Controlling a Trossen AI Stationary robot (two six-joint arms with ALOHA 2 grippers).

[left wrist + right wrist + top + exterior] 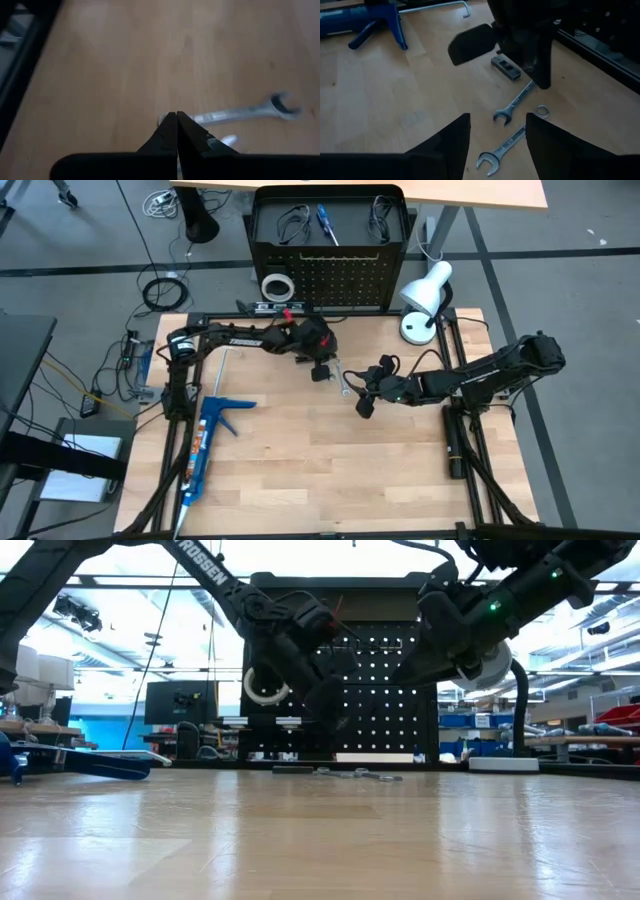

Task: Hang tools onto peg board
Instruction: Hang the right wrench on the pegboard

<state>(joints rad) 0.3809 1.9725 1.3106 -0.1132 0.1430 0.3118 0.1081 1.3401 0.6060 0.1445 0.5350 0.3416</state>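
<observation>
Two silver wrenches (pixel 515 102) (pixel 502 147) lie flat on the wooden table in front of the peg board (pixel 330 275). My left gripper (pixel 176 117) is shut and empty. It hangs slanting down above the far wrench (pixel 245 112), clear of the table. My right gripper (pixel 497 130) stands open just right of the wrenches, its fingers above them and touching nothing. A white tape ring (pixel 277 285) hangs on the board. Black wire loops (pixel 292 222) and a blue-handled screwdriver (pixel 325 222) sit at the board's top.
A blue caulking gun (pixel 205 442) lies on the table's left part. A white desk lamp (pixel 425 295) stands at the far right corner. A black strip with white marks (pixel 268 307) lies at the board's foot. A small grey block (pixel 506 67) rests near the wrenches.
</observation>
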